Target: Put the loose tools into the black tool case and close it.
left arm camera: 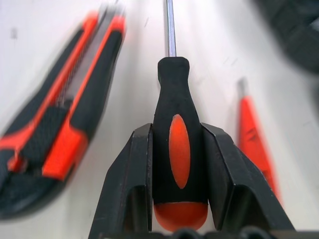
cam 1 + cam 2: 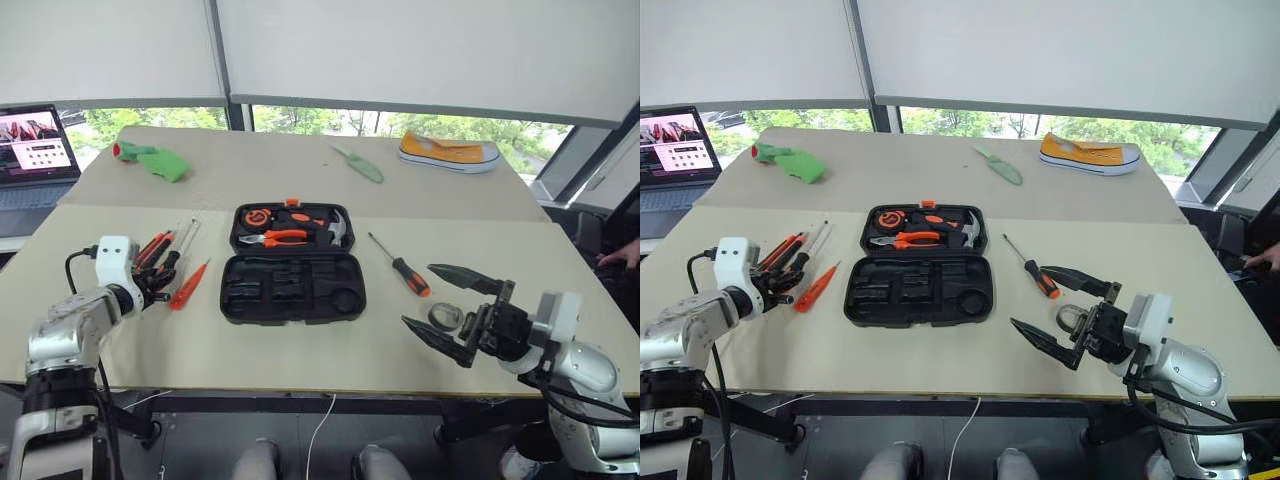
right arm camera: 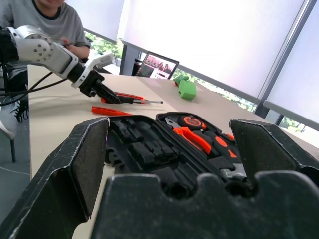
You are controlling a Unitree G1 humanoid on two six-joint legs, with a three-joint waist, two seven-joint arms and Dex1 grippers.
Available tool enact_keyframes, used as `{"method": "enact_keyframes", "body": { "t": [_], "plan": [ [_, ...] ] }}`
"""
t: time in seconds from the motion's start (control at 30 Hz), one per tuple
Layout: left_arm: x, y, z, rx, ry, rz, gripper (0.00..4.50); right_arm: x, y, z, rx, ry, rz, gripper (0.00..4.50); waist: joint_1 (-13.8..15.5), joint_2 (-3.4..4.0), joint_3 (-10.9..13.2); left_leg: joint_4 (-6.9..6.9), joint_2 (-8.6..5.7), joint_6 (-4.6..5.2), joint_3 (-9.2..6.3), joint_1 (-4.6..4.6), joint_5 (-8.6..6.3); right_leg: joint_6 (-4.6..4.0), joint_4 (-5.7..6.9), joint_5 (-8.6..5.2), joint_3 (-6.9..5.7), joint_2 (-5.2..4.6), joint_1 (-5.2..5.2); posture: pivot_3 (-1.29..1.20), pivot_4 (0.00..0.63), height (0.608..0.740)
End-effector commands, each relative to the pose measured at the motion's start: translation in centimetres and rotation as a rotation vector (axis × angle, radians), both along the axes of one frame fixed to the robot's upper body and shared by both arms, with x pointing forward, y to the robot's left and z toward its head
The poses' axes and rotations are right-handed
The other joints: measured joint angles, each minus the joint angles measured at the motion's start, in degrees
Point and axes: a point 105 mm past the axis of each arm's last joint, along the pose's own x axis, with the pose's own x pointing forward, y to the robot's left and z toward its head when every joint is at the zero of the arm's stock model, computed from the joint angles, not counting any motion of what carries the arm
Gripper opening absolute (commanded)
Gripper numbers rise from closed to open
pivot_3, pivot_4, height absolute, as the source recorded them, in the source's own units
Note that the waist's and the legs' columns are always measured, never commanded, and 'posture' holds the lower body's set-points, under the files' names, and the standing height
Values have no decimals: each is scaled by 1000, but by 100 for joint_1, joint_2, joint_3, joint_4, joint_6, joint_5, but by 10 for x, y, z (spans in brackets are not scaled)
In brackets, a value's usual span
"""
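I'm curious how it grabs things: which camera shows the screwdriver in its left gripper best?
The left wrist view: the screwdriver sits close up between the left gripper's fingers. In the eye views it is tiny beside the knife; the right wrist view shows it far off.

The black tool case point(image 2: 919, 266) lies open mid-table, the left gripper point(image 2: 780, 281) seemingly at a screwdriver point(image 2: 808, 250) beside it

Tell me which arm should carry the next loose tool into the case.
Left. Its tool has its fingers against the handle of a screwdriver, beside the open black tool case. The right tool hovers open.
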Motion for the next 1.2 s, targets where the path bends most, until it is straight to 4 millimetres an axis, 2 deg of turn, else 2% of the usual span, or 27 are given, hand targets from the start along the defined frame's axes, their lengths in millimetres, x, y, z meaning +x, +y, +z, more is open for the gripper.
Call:
{"method": "enact_keyframes", "body": {
  "t": [0.03, 0.1, 0.17, 0.27, 0.33, 0.4, 0.47, 0.7, 0.87, 1.2],
  "plan": [
    [-2, -4, 57, 116, -262, -140, 905, 3, -4, 15, 12, -52, -28, 4500, 5, -3, 2, -1, 0, 0, 0, 0, 0, -1, 0, 0, 0, 0, 0, 0, 150, 740],
    [-3, -26, 71, 247, -342, -329, 905, 5, -9, 16, 0, -45, -41, 4500, 15, -3, 2, 0, 1, 0, 1, -1, 0, -2, -1, 0, -2, -1, 0, 0, 150, 740],
    [-6, -47, 72, 361, -372, -506, 905, 7, -13, 17, -12, -38, -49, 4500, 46, -2, 2, 0, -3, -2, 2, -5, -1, -2, -6, -1, -4, -7, 2, 0, 150, 740],
    [-8, -93, 57, 549, -347, -872, 905, 14, -24, 20, -59, -14, -45, 4500, 100, -1, 1, 4, -11, -41, 7, -8, -25, -17, -13, -12, -5, -16, 8, 0, 150, 740],
    [-4, -108, 45, 678, -291, -1022, 905, 19, -28, 24, -75, -13, -39, 4500, 103, 0, 1, 19, -10, -40, 15, -15, -24, -26, -12, -16, -3, -16, 8, 0, 150, 740],
    [7, -119, 37, 788, -244, -1102, 905, 24, -29, 28, -85, -9, -27, 4500, 85, -1, 1, 25, -5, -21, 17, -19, -13, -25, -11, -14, -1, -10, 6, 0, 150, 740],
    [21, -130, 37, 796, -250, -1108, 905, 28, -28, 29, -89, -3, -18, 4500, 62, -1, 2, 29, -1, 7, 17, -26, 4, -1, -6, 0, 1, -2, -1, 0, 150, 740],
    [46, -143, 24, 891, -232, -1093, 905, 31, -18, 25, -71, -18, -27, 4500, -5, -4, 3, 28, -2, 22, 13, -36, -4, 27, -3, 1, 5, 4, -7, 0, 150, 740],
    [49, -144, 16, 907, -214, -1103, 905, 25, -16, 19, -77, -11, -45, 4500, 18, -4, 4, 31, -2, 22, 13, -42, -4, 29, -1, 1, 2, 3, -11, 0, 150, 740],
    [42, -126, 1, 933, -161, -1111, 905, 21, -16, 14, -78, 1, -70, 4500, 7, -4, 3, 50, 1, 22, 13, -40, -4, 32, 6, 4, 3, 2, -5, 0, 150, 740]
  ]
}}
